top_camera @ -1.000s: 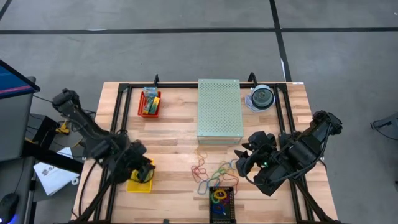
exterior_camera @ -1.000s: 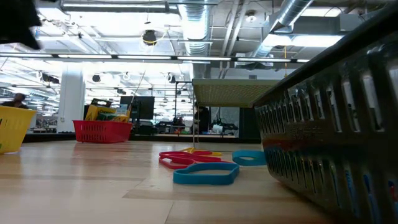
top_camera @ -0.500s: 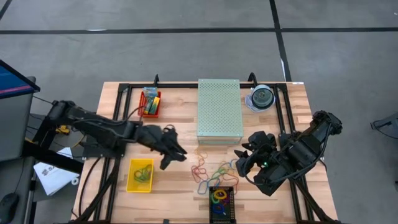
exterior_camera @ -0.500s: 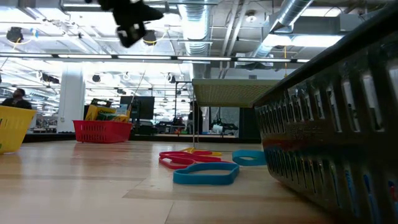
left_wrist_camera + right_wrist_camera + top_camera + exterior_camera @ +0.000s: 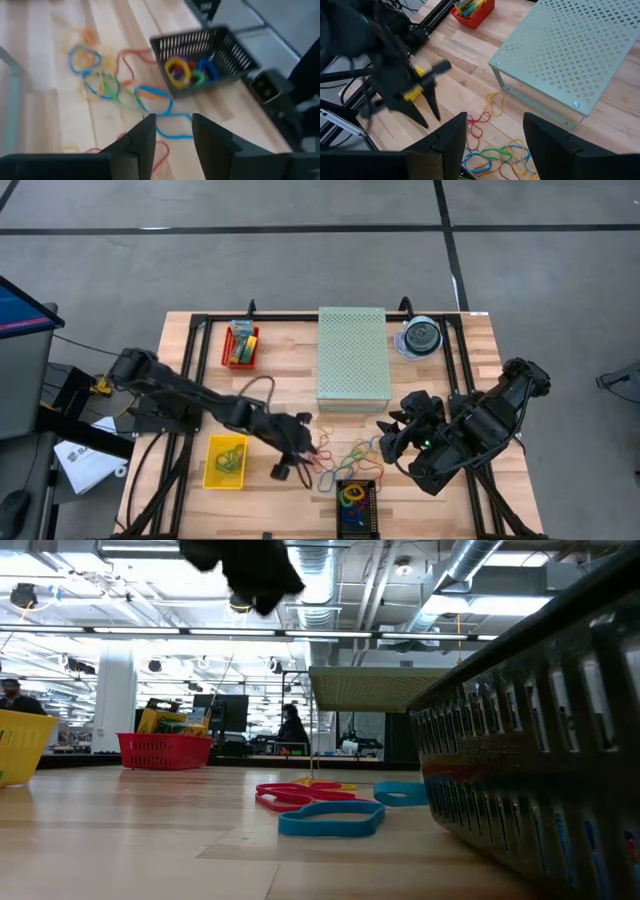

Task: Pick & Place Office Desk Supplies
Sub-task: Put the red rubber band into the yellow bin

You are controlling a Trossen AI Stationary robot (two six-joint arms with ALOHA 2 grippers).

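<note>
Loose rubber-band loops (image 5: 340, 455) in blue, green, red and orange lie on the wooden table, also seen in the left wrist view (image 5: 107, 82) and the low view (image 5: 330, 812). My left gripper (image 5: 295, 464) hangs open just left of the pile and above it, with nothing between its fingers (image 5: 172, 135). My right gripper (image 5: 385, 442) waits open above the pile's right side (image 5: 495, 145). A black mesh basket (image 5: 357, 505) near the front edge holds several bands. A yellow bin (image 5: 226, 461) holds a green band. Crayon boxes sit in a red bin (image 5: 240, 345).
A large pale green perforated box (image 5: 353, 358) stands at the back centre, with a clear round disc case (image 5: 420, 338) to its right. Black frame rails run along the table's left and right sides. Bare wood lies between the yellow bin and the bands.
My left gripper has left the yellow bin and swung toward the table's right, first away from the near edge and then back toward it, ending beside the band pile. Its wrist has rolled on the way. The green band stays in the yellow bin.
</note>
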